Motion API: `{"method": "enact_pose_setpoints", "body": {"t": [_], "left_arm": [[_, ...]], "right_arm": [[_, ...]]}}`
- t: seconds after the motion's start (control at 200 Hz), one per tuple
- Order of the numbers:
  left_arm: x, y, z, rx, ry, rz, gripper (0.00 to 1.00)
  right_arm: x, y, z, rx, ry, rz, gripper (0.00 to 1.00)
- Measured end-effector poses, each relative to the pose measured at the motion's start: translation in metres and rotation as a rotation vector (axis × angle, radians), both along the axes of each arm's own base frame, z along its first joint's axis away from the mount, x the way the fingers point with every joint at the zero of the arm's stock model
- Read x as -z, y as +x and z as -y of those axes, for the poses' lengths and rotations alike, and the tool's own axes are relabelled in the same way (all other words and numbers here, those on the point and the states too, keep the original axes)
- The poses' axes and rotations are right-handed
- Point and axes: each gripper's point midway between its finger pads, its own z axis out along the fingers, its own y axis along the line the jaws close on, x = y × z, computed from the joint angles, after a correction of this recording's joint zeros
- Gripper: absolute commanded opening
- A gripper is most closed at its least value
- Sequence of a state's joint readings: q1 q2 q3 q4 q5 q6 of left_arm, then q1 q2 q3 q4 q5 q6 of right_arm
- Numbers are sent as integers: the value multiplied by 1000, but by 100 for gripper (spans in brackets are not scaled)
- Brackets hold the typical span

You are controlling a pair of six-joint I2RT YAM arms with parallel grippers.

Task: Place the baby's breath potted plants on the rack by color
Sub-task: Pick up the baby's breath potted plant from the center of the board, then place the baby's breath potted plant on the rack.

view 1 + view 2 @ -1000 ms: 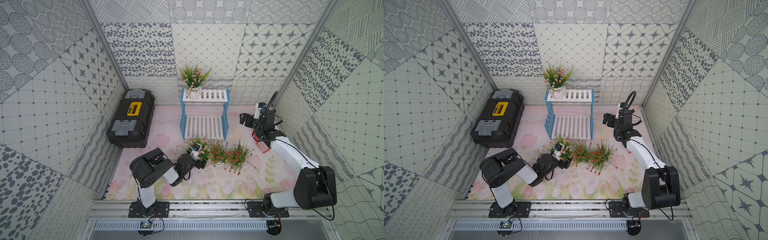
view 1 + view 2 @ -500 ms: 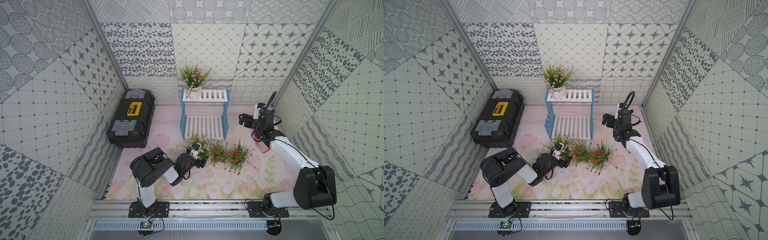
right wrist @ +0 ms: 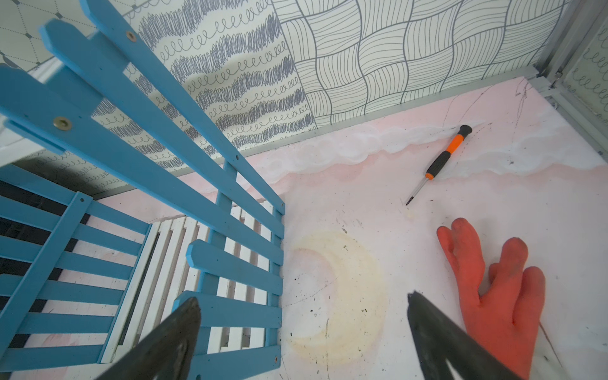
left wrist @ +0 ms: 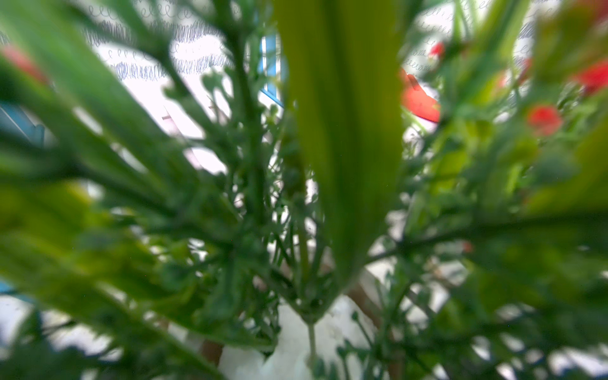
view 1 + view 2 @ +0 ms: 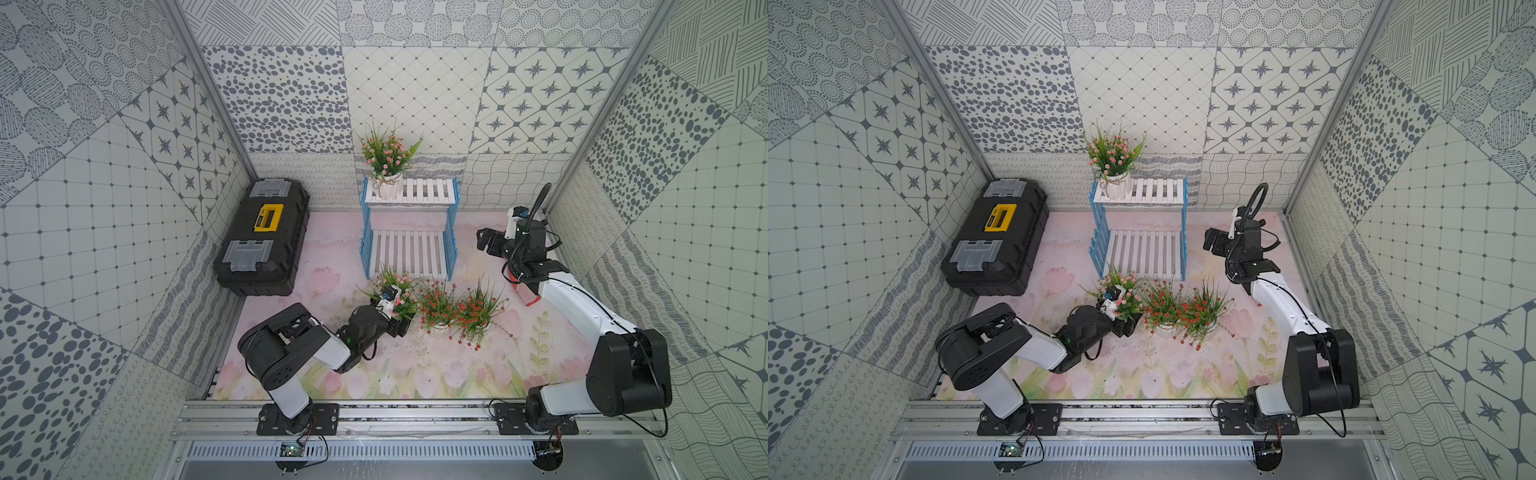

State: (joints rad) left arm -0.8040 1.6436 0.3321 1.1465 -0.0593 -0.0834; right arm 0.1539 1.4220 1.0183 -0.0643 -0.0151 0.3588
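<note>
Nearest me, my left pincer (image 5: 397, 326) is buried in the leaves of a pink plant (image 5: 395, 289) on the counter (image 5: 415, 374); I cannot tell whether it has closed on the pot. Just beside it stand a red plant (image 5: 436, 305) and a second red plant (image 5: 478, 309). Beyond them the rack (image 5: 409, 253) has a bare lower shelf, and my right pincer (image 3: 302, 329) hangs open and empty beside its blue frame. Farthest back, the other pink plant (image 5: 386, 158) sits on the top shelf. I judge one placed, three left.

Twin arms in black and white
The left arm (image 5: 291, 353) and right arm (image 5: 582, 303) pair bulky black joint housings with glossy white link shells; thin black cables (image 5: 537, 201) loop beside them, and the right gripper (image 3: 302, 302) has dark tapered fingers (image 3: 171, 335).
</note>
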Motion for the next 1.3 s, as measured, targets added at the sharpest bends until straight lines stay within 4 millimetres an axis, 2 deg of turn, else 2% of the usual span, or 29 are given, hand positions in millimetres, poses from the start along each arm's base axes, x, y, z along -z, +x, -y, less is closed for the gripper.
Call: {"method": "enact_pose_setpoints", "body": {"t": [0.195, 0.535, 0.755, 0.896, 1.061, 1.301], "left_arm": [[-30, -2, -4, 0, -11, 32, 56], [-137, 6, 4, 0, -57, 109, 56], [-178, 18, 17, 7, -6, 89, 57], [-198, 33, 30, 11, 36, 68, 58], [-220, 60, 44, -3, 65, 60, 58], [-253, 106, 69, -19, 74, 75, 58]], "right_arm": [[0, 0, -1, -3, 0, 0, 98], [0, 0, -2, -5, 2, 0, 98], [-7, -3, -2, -6, 4, 14, 98], [-21, -8, -2, -6, 14, 45, 98], [-41, -16, -2, -7, 27, 91, 98], [-39, -19, -2, -4, 33, 85, 98]]}}
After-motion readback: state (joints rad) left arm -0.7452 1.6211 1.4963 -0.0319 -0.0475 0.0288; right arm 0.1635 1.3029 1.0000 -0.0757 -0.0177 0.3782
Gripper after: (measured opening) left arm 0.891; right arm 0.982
